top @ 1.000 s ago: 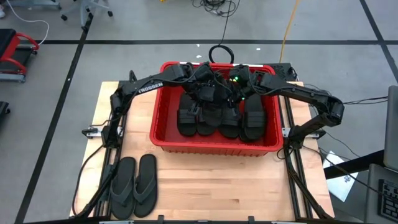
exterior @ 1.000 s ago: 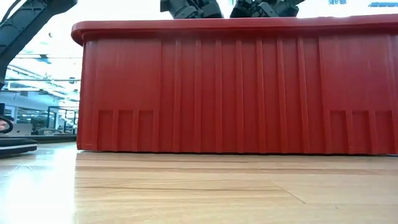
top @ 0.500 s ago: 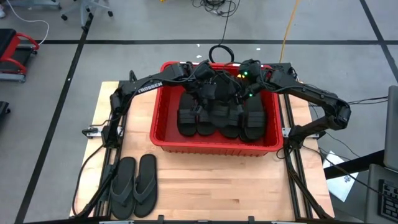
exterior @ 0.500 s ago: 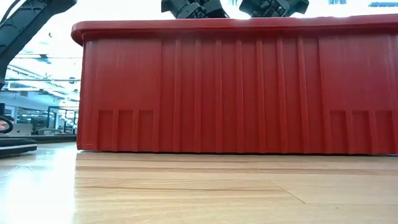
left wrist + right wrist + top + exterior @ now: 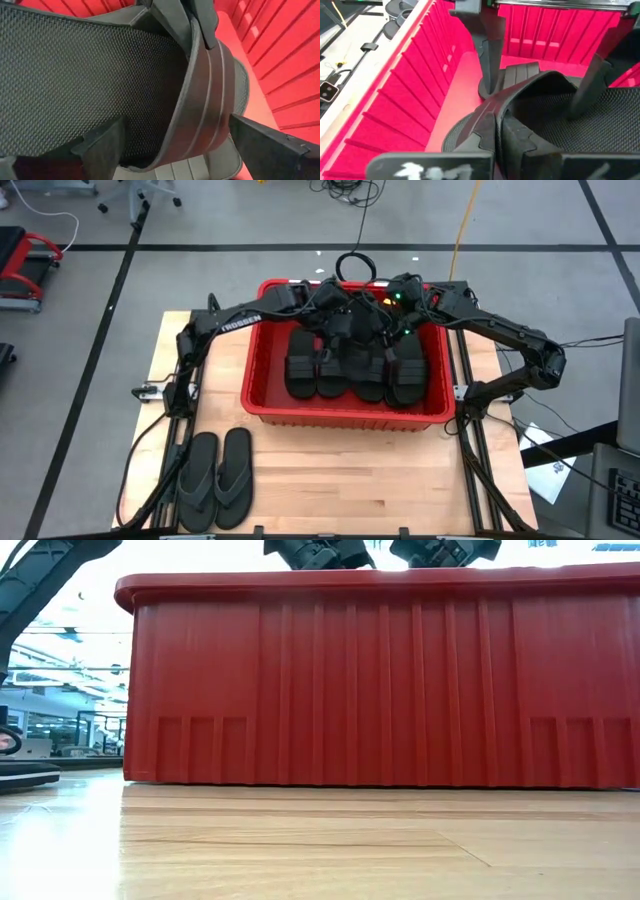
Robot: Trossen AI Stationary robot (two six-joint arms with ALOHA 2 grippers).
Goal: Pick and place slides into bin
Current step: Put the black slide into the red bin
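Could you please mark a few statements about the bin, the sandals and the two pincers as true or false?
1. The flip-flop pair lies inside the bin. False: it lies on the table, in front of the bin.
2. Slides lie side by side in the bin. True.
3. The left pincer is shut. False: its fingers stand apart, either side of a slide's band.
4. Both pincers are over the bin's far half. True; the right pincer is there too.

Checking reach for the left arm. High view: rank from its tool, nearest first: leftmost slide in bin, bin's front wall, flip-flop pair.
From the left tool, open over the bin's back half:
1. Leftmost slide, inside the bin.
2. Bin's front wall, nearer the table's front.
3. Flip-flop pair, front-left on the table.
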